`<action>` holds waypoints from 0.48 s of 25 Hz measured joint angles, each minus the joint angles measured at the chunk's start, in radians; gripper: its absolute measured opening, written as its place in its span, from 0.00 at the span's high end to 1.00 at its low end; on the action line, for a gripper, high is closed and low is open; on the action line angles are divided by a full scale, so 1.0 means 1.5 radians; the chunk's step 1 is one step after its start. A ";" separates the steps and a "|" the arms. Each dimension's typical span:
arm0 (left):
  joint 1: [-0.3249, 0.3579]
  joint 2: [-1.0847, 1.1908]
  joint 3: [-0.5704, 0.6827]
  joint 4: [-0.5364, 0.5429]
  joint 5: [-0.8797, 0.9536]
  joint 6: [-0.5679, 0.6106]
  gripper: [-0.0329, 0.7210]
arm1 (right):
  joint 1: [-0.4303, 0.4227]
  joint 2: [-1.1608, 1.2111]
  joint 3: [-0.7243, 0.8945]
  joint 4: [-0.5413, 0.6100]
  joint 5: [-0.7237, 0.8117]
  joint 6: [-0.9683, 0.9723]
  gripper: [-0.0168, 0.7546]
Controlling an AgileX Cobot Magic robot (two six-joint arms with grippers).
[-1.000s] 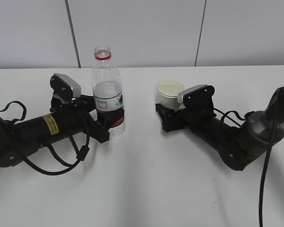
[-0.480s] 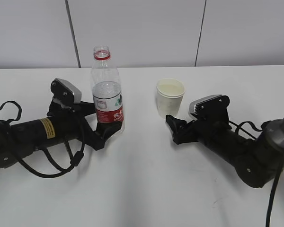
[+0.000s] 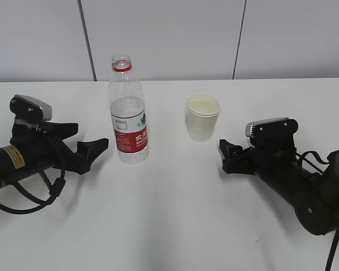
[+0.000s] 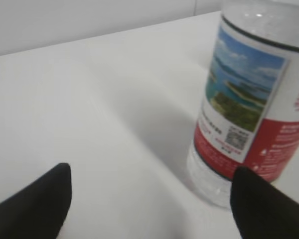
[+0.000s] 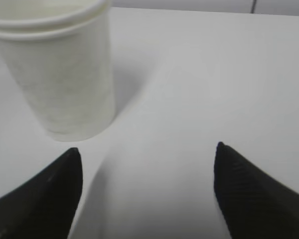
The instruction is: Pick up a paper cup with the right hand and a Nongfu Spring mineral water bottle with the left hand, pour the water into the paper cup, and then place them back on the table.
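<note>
Clear plastic red-labelled bottle (image 3: 127, 110): upright on white desk (image 3: 169, 226), ahead of left hand (image 3: 93, 149) jaws, spread, empty.
Cream paper cup (image 3: 203, 117): upright, filled, ahead of right hand (image 3: 229, 155) jaws, spread, empty.
Progress: apparently complete.

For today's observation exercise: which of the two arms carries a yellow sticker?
The left arm, beside the bottle. Its black body bears a yellow sticker; the right arm, near the cup, shows none.

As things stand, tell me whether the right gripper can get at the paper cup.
Probably yes. The right gripper lies low on the table with its jaws open, just short of the paper cup. Only bare tabletop separates them, and the bottle stands well off to the other side.
</note>
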 joint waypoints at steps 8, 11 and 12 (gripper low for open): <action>0.003 -0.011 0.013 -0.182 0.018 0.081 0.18 | -0.011 -0.002 0.001 0.145 0.000 0.000 0.21; 0.003 -0.011 0.013 -0.276 0.018 0.116 0.18 | -0.027 -0.009 0.001 0.162 0.000 0.000 0.21; 0.003 -0.011 0.013 -0.297 0.018 0.133 0.18 | -0.037 -0.016 0.001 0.163 0.000 0.000 0.21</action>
